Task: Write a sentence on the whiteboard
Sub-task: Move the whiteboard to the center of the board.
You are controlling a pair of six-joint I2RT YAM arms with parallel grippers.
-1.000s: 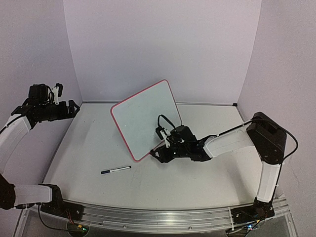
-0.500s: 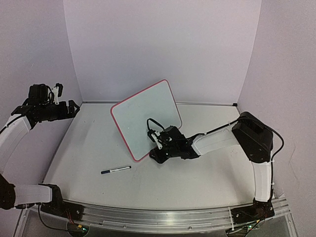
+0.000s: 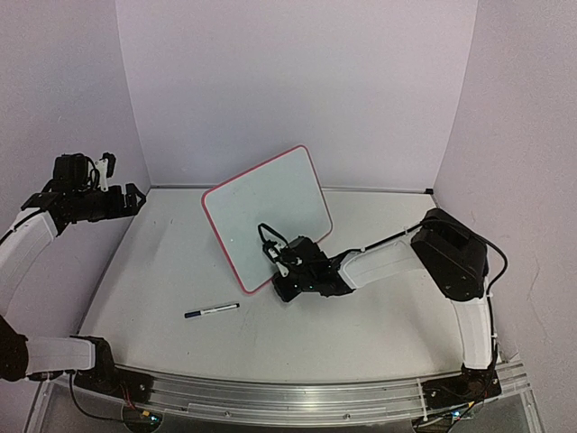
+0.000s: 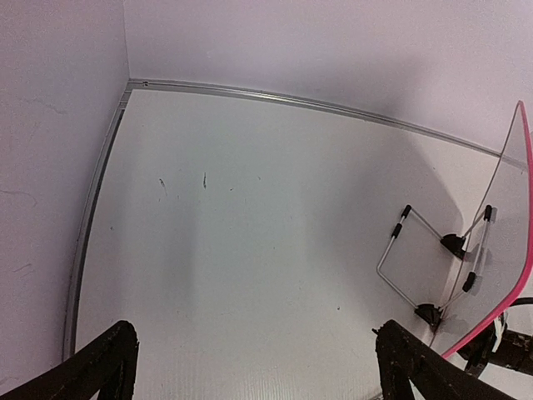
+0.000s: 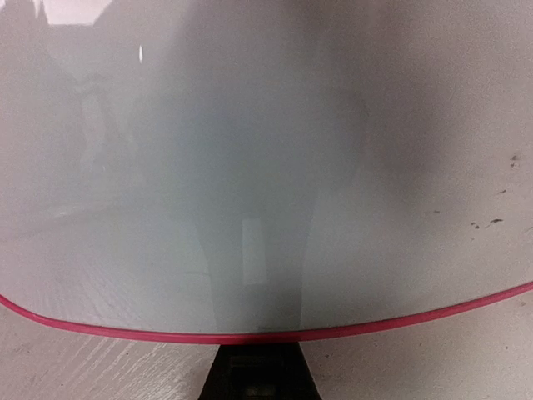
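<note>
Top external view suggests writing has not begun: the marker (image 3: 212,310) lies ungripped at 7 o'clock from the blank, upright mid-table whiteboard (image 3: 266,212), the right gripper (image 3: 287,271) at its lower edge with finger spread untellable, the left gripper (image 3: 129,197) wide-open, empty, at 9 o'clock.

Left arm (image 3: 22,248) and right arm (image 3: 388,260) have white links, black joints; left hand (image 4: 258,329) black.
</note>
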